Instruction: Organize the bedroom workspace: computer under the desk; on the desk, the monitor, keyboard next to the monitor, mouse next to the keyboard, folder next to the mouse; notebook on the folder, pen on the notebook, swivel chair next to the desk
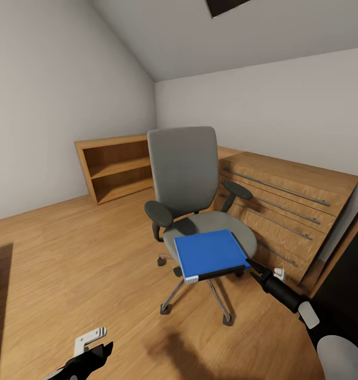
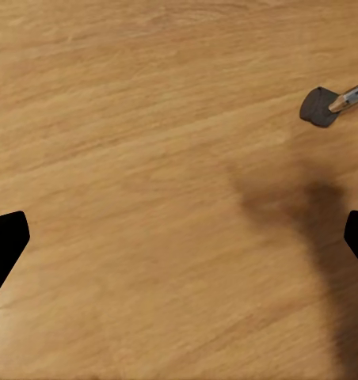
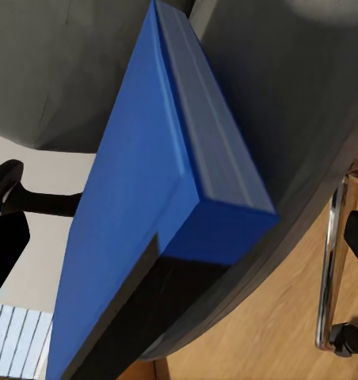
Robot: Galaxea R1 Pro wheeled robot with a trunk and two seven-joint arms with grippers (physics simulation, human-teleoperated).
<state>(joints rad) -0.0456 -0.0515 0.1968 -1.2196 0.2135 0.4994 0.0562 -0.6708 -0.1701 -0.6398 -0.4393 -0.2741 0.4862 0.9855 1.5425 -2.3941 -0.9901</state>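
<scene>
The grey swivel chair [image 1: 181, 169] stands in the middle of the wooden floor, and the bright blue folder [image 1: 208, 253] lies flat on the front of its seat. My right gripper [image 1: 253, 266] is at the folder's right front corner. In the right wrist view the folder [image 3: 139, 198] and the seat [image 3: 306, 95] are very close, and the right gripper [image 3: 179, 241] is open, its dark fingertips [image 3: 5, 245] wide apart and touching nothing. Low at the front left, my left gripper [image 1: 89, 353] hangs open [image 2: 179, 237] over bare floor.
A low oak chest [image 1: 290, 206] with long bar handles stands right behind the chair against the wall. An open wooden shelf unit [image 1: 115, 169] sits in the far corner. A dark surface [image 1: 350, 285] lies at the right edge. One chair castor [image 2: 320, 105] shows in the left wrist view.
</scene>
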